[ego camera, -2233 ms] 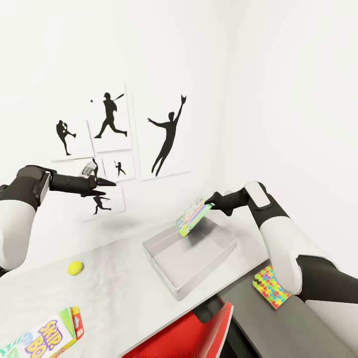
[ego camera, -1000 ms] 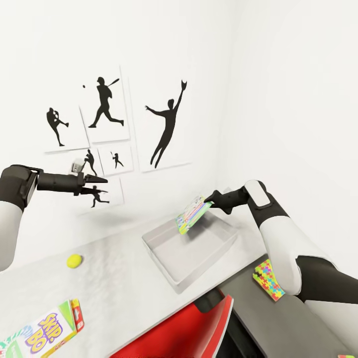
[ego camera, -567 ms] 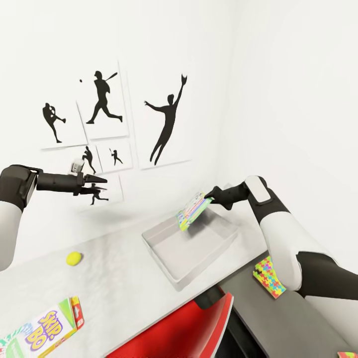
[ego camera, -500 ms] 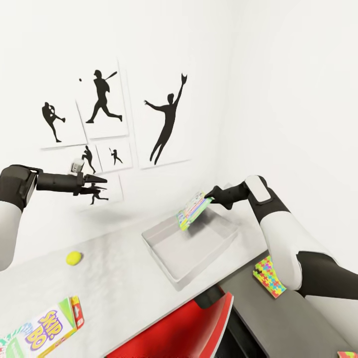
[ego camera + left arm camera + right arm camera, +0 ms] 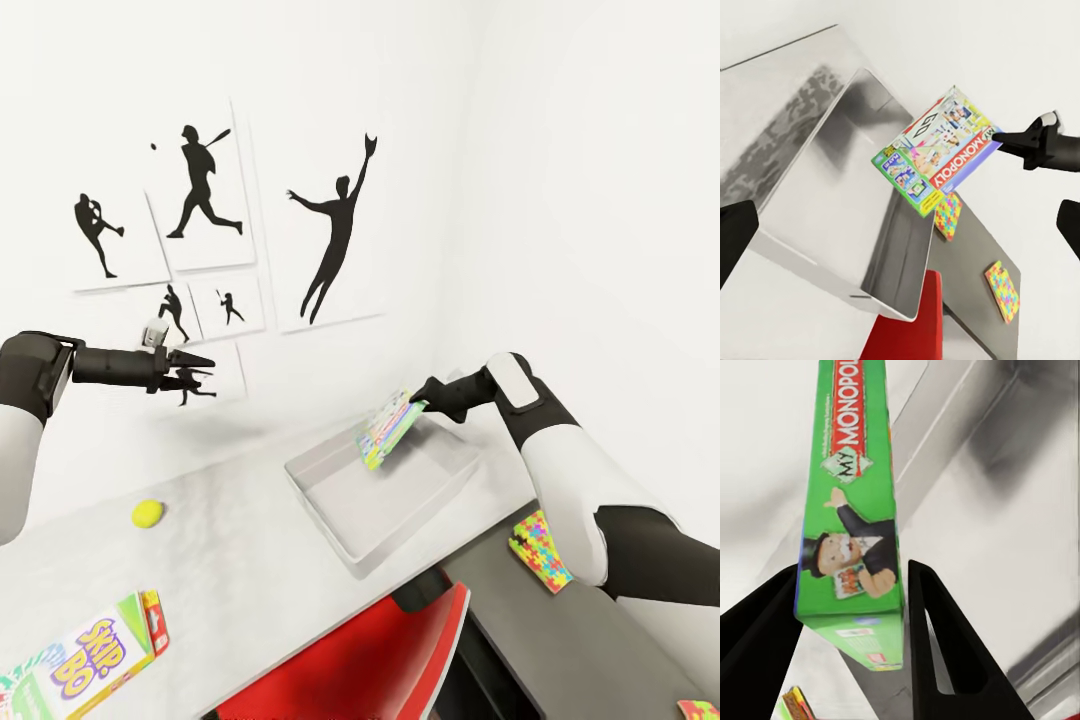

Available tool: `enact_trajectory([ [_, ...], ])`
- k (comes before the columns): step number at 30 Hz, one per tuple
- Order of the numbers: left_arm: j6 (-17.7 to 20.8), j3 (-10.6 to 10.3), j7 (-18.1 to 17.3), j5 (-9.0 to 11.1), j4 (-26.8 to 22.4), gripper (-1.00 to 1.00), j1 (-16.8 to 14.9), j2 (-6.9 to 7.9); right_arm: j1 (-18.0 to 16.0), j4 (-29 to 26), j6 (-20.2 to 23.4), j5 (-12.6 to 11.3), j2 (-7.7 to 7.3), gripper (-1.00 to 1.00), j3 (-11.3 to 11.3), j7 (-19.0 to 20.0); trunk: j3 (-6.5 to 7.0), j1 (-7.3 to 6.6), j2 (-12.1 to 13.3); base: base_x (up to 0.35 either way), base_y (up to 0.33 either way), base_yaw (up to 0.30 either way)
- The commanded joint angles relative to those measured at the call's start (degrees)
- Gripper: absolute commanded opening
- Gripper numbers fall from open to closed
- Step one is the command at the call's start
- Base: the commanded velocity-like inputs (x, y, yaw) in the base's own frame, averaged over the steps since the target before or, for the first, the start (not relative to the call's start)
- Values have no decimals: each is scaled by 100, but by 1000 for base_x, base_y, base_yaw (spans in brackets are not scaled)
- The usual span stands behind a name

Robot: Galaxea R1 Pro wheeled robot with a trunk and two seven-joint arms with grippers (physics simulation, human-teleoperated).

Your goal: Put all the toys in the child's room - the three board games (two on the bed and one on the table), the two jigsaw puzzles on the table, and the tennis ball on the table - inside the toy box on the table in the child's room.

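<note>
- At centre of the head view, our right gripper (image 5: 424,402) pinches the Monopoly box (image 5: 385,432), tilted above the toy box (image 5: 340,535), which looks bare inside. Our left gripper (image 5: 195,360) hovers at middle left; it is open and empty. The tennis ball (image 5: 148,513), SKIP-BO box (image 5: 85,672) and two jigsaw puzzles (image 5: 542,549) wait outside, so we judge nothing stowed yet.
- Left wrist view: the tray holds nothing, and two puzzles lie at lower right.
- Right wrist view: both fingers clamp the green box's edge.

Head high over table (image 5: 230,560), wrists near, sharing toy box (image 5: 340,500)
</note>
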Motion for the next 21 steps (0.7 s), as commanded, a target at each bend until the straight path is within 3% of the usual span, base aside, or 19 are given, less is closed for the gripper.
enact_trajectory([
  [1,60,26,-46,-60,-2,100,-7,-1,-6,-1,13,-65,3,-100,22,-56,-23,3,-14,0,0,0],
  [21,60,27,-57,-51,-11,100,-7,37,-6,32,13,-75,2,-100,213,-46,-210,3,-14,0,0,0],
])
